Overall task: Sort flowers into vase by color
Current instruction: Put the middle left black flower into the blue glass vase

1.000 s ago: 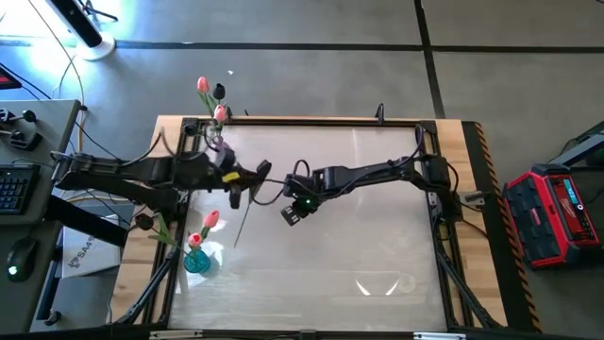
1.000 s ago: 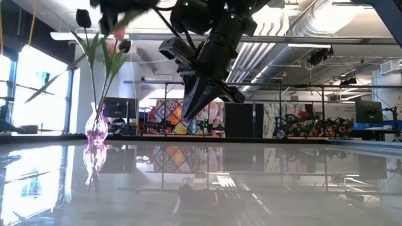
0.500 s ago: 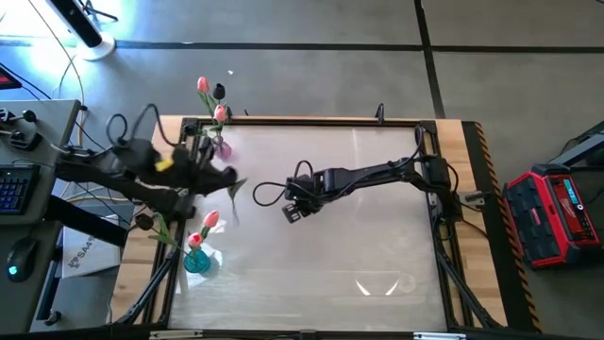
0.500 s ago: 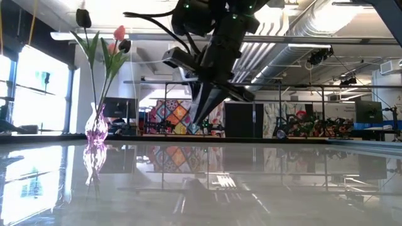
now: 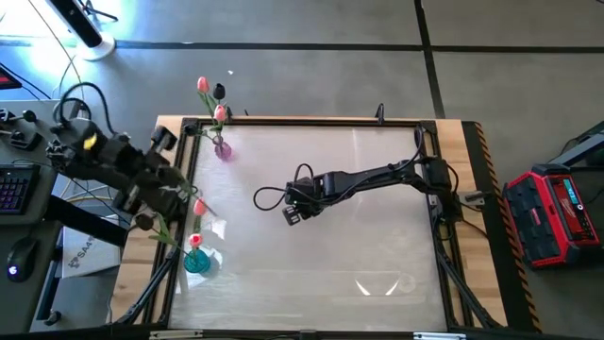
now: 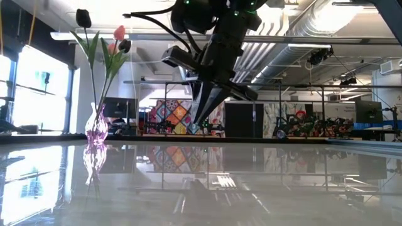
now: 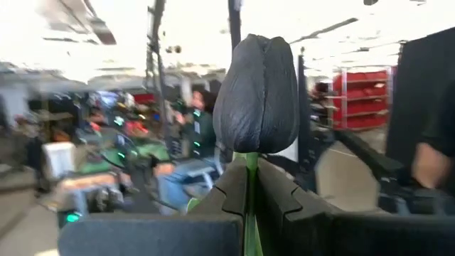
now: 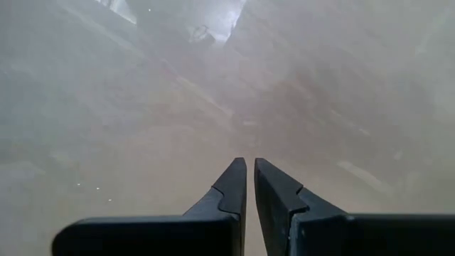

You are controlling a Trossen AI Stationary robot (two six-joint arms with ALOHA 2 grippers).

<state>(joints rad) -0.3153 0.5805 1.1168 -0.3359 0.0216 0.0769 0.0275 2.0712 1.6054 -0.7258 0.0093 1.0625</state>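
My left gripper (image 5: 177,187) is at the table's left edge, near the blue vase (image 5: 195,262), and is shut on a dark tulip (image 7: 257,84). The blue vase holds pink tulips (image 5: 193,241), and a dark head (image 5: 142,222) leans out past the table's left edge. The purple vase (image 5: 223,149) (image 6: 95,125) stands at the far left corner with pink tulips (image 6: 119,31) and dark tulips (image 6: 82,17). My right gripper (image 5: 293,213) (image 6: 202,119) hangs shut over the table's middle, pointing down and holding nothing. My left gripper pinches the dark tulip's thin green stem (image 7: 249,186) just below the head, between its two fingers (image 7: 229,188). The head stands clear beyond the fingertips, in line with the fingers. The rest of the stem runs down between the fingers.
The glossy table top (image 5: 359,236) lies bare between the vases and the right arm. A desk with a keyboard (image 5: 11,189) stands beyond the left edge, and a red case (image 5: 552,212) beyond the right edge.
My left gripper has carried the dark tulip from the table's middle, near my right gripper, toward the left edge, turning as it went, and has left the low view. My right gripper has stayed over the middle.
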